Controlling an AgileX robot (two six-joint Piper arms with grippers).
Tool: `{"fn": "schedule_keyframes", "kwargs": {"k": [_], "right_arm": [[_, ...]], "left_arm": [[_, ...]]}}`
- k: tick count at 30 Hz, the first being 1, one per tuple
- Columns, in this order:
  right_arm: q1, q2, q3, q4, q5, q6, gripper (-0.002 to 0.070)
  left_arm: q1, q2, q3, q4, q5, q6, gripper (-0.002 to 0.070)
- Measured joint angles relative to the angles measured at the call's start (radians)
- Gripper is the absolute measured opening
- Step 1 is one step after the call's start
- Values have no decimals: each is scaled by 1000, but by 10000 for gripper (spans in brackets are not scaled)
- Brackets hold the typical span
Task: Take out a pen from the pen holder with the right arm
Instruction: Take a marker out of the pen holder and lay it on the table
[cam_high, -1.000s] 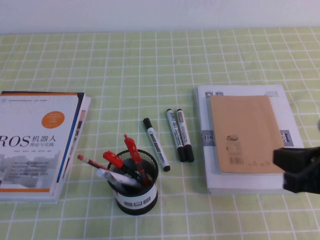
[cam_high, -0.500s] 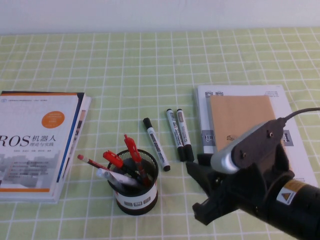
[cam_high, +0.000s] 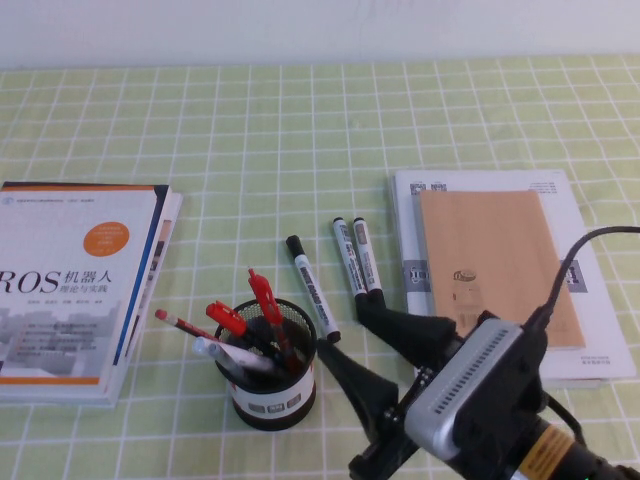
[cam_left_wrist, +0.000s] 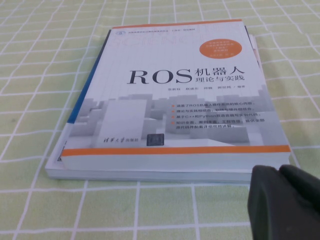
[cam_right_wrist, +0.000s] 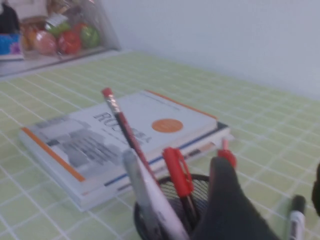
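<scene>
pen holder (cam_high: 272, 385): black mesh cup, upright, just left of the right gripper (cam_high: 342, 322) fingers (cam_high: 352, 378) | pens (cam_high: 268, 300): red and white, leaning inside the holder, apart from the fingers

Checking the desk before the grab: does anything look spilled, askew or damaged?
Nothing spilled or damaged. Three markers lie loose beside the pen holder, whose pens lean unevenly. The right gripper, open, sits near the holder; the left gripper is by the ROS book.
</scene>
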Motion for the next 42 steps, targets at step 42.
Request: {"fn": "schedule_keyframes", "kwargs": {"k": [42], "right_arm": [[40, 367, -274, -46, -27, 116, 428]], "left_arm": [[0, 0, 0, 0, 0, 0, -6]]}}
